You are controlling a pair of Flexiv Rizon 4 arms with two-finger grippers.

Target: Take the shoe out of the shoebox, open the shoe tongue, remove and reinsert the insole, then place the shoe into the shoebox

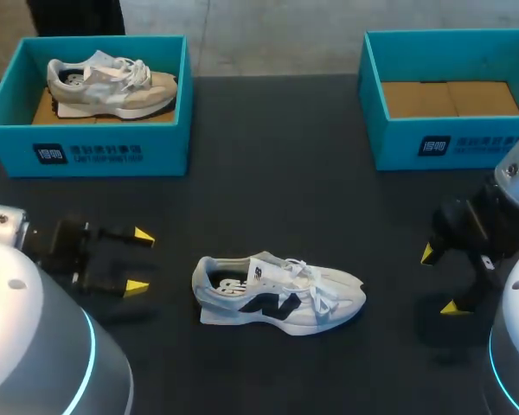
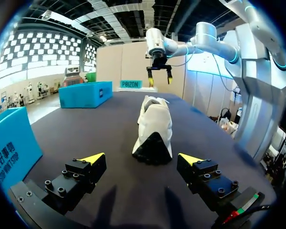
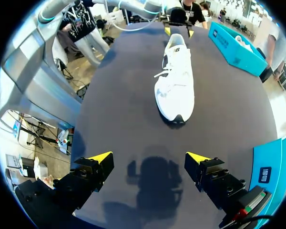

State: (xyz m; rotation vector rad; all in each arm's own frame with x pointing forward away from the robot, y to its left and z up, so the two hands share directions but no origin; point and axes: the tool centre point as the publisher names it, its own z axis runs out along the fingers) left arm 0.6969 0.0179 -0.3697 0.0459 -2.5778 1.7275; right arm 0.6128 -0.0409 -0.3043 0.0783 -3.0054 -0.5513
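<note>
Near the middle of the tabletop (image 1: 268, 173), a white shoe (image 1: 281, 294) with a dark logo on its side stands upright on its sole. Its heel points toward the left edge and its toe toward the right edge. Nothing touches it.

The left gripper (image 1: 140, 260) hangs over the left part of the tabletop, well apart from the heel. Its fingers are spread wide with only bare tabletop between them. In the left wrist view the dark heel (image 2: 152, 149) faces this gripper and lies ahead of it, and the other arm's gripper (image 2: 158, 78) shows beyond the toe.

The right gripper (image 1: 439, 280) hangs near the right edge, well apart from the toe. Its fingers are also parted and hold nothing. In the right wrist view the shoe (image 3: 175, 81) lies ahead of this gripper with its toe nearest and white laces running along its top.

At the far-left corner sits the left shoebox (image 1: 112, 156), teal, with a beige shoe (image 1: 112, 86) lying inside it. At the far-right corner sits the right shoebox (image 1: 450, 143), also teal, and its brown cardboard floor shows. Both boxes stand well apart from the white shoe.
</note>
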